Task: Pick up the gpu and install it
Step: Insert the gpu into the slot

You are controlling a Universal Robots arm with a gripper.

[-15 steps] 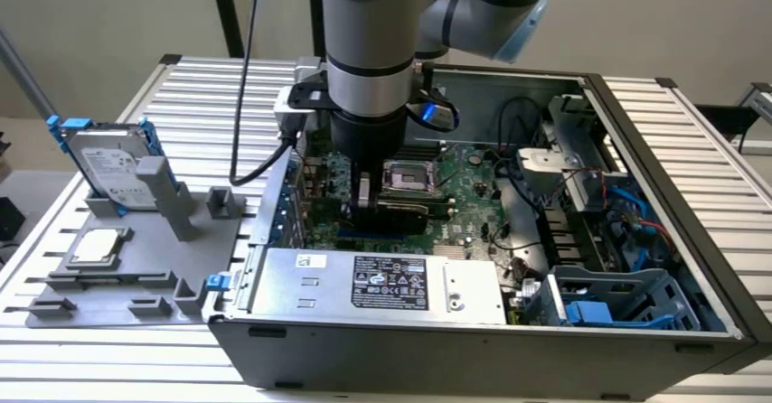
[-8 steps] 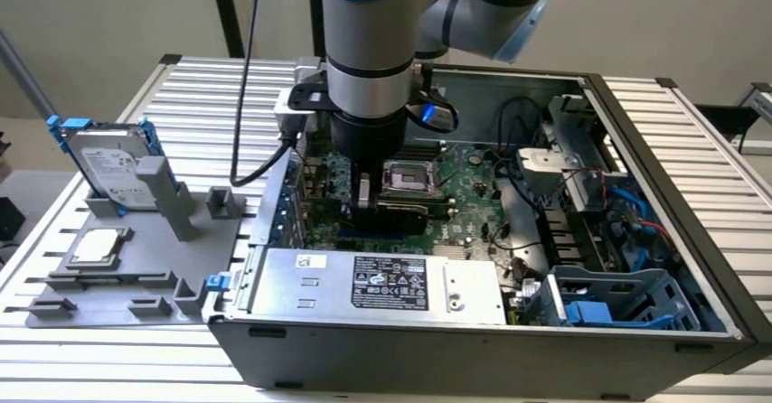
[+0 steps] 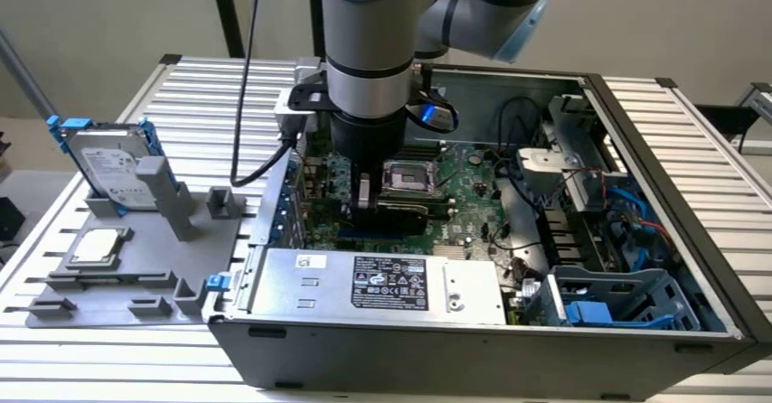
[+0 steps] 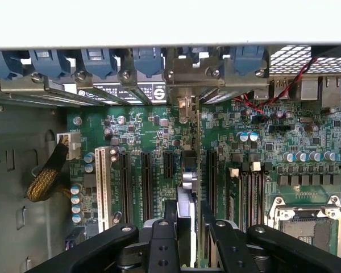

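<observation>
I've got the gripper (image 4: 187,227) down inside the open PC case (image 3: 675,240), pinching the gpu (image 4: 187,187) edge-on between its fingers (image 4: 162,239). In the wrist view the card is a thin upright strip running straight away from the gripper toward the case's rear wall, its silver end bracket (image 4: 184,105) up against the row of rear slot covers (image 4: 96,62). The long axis lies parallel to the black expansion slots (image 4: 145,176) on the motherboard (image 4: 273,148).

The card hangs directly under the gripper, so the relation that matters is card edge to slot below. It looks lined up over a slot between the black slots and the memory slots (image 4: 250,187), and low. Whether it's seated I can't tell.

In the exterior view the arm (image 3: 368,60) stands vertical over the board just beside the CPU socket (image 3: 410,177). The hard drive (image 3: 108,164) and CPU chip (image 3: 97,245) sit on the grey fixture (image 3: 133,290) on the tabletop (image 3: 121,358), well apart from the work.
</observation>
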